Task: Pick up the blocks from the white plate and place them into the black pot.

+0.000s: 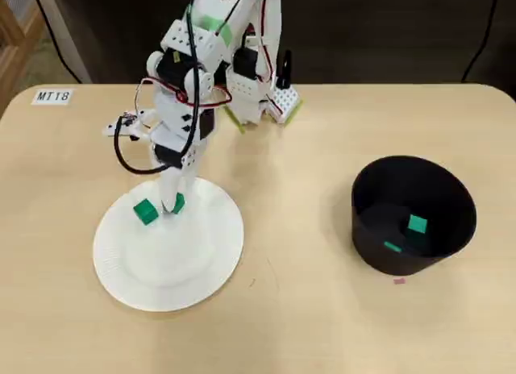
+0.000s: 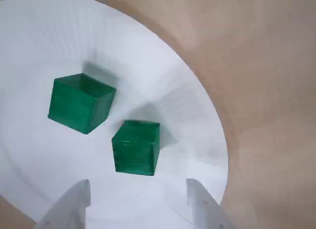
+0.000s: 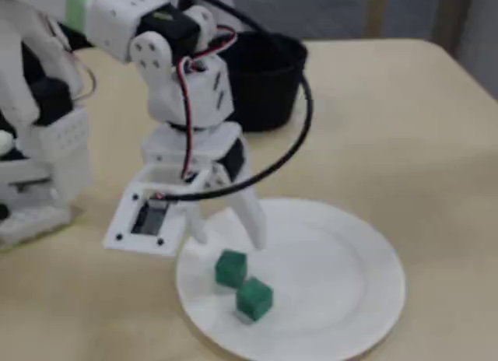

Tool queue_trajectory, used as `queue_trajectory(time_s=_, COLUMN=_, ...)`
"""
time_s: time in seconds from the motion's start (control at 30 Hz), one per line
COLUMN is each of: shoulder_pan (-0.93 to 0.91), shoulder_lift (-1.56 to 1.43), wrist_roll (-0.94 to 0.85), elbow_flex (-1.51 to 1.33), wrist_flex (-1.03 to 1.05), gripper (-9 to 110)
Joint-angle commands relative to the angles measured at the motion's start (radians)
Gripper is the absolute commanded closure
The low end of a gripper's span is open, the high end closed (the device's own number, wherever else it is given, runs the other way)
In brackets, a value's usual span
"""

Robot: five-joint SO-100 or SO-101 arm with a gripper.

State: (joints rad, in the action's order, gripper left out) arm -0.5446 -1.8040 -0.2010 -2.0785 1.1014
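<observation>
Green blocks, two of them (image 2: 136, 147) (image 2: 79, 103), sit on your white plate (image 2: 187, 105), the nearer one just ahead of your gripper (image 2: 137, 199), whose fingers stand wide apart and empty around nothing.

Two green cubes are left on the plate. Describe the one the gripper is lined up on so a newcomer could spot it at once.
Start at the white plate in the overhead view, under the arm. Two green cubes sit near its far rim, apart from each other. The target cube is the one between the open gripper's fingertips in the wrist view; the other cube lies off to the side.
</observation>
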Motion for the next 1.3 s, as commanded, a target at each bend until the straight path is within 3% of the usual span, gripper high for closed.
queue_trajectory(time_s=0.0, shoulder_pan=-0.002, shoulder_lift=0.011, wrist_roll=0.014, elbow_flex=0.055, wrist_flex=0.003, gripper=73)
queue_trajectory(time_s=0.9, shoulder_pan=-0.034, shoulder_lift=0.245, wrist_roll=0.071, elbow_flex=0.230, wrist_flex=0.055, gripper=73)
queue_trajectory(time_s=1.0, shoulder_pan=-0.034, shoulder_lift=0.261, wrist_roll=0.078, elbow_flex=0.241, wrist_flex=0.032, gripper=81)
queue_trajectory(time_s=1.13, shoulder_pan=-0.028, shoulder_lift=0.304, wrist_roll=0.101, elbow_flex=0.293, wrist_flex=0.021, gripper=104)
queue_trajectory(time_s=1.27, shoulder_pan=-0.006, shoulder_lift=0.318, wrist_roll=0.089, elbow_flex=0.334, wrist_flex=0.032, gripper=104)
